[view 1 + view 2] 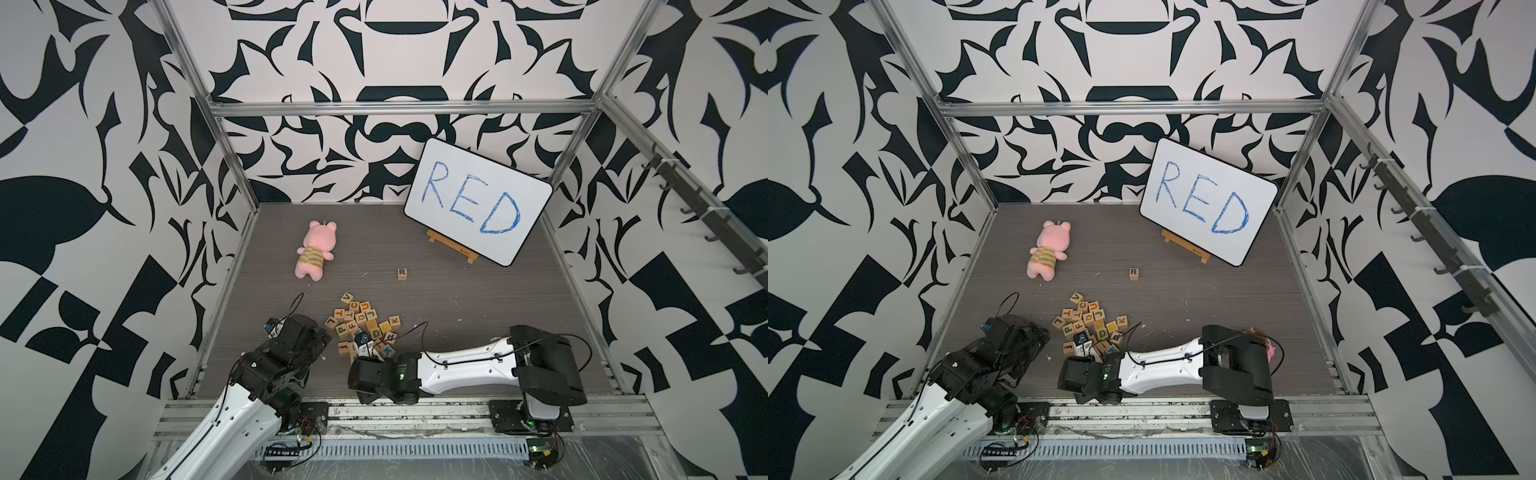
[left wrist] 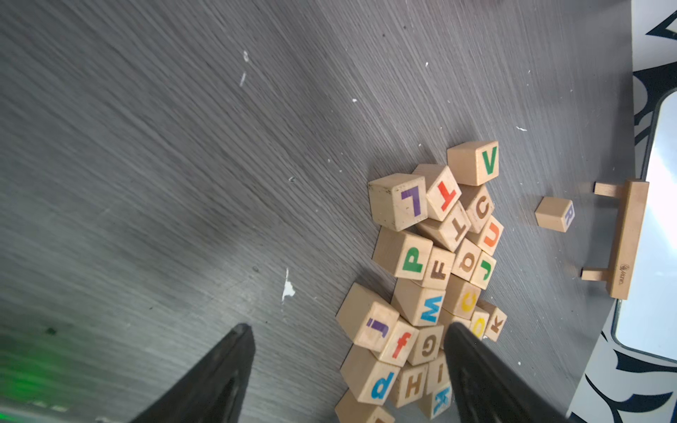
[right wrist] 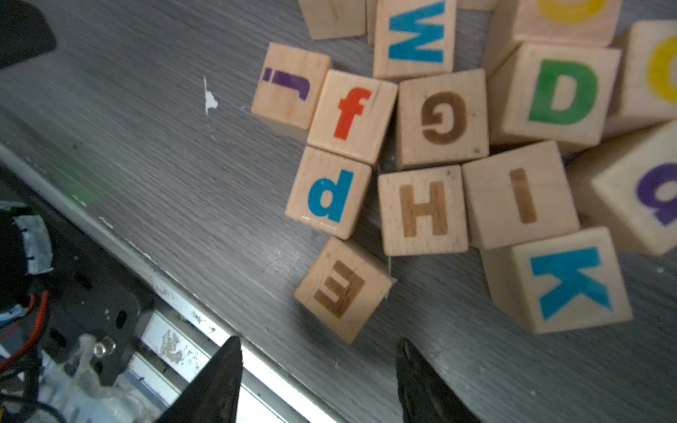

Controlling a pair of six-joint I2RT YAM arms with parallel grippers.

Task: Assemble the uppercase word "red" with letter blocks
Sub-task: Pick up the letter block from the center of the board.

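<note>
Well, my right claw [image 3: 318, 348] hangs low over the front edge of the worktop [image 1: 457, 299]. Its two black tapered fingers are spread, with nothing between them. Just ahead of the tips sits the E block [image 3: 342, 289], a pale wooden cube with softened corners and fine grain, its brown E face up. It is turned cornerwise to my fingers and apart from them, on the front fringe of the pile of letter blocks [image 1: 365, 324].

The D block [image 3: 560, 93], green D uppermost, lies deeper in that pile, tight beside the G block [image 3: 443, 117] and the i block [image 3: 520, 197].

My left claw [image 2: 350, 335] hovers over the worktop's left side, fingers likewise spread and gripping nothing. In both top views it stays clear of the pile.

The R block [image 1: 402, 273] stands alone toward the middle of the worktop. It is well apart from the pile, between it and the wooden easel [image 1: 453, 245]. Its dark R faces up, with the letter's foot toward the front edge.

On the easel, near the rear right corner, a whiteboard [image 1: 478, 199] leans tilted, with RED written on it in blue. A soft pink plush toy [image 1: 314, 253] in a striped shirt lies toward the rear left. The worktop itself is grey, with straight wood grain and a few white chips.
</note>
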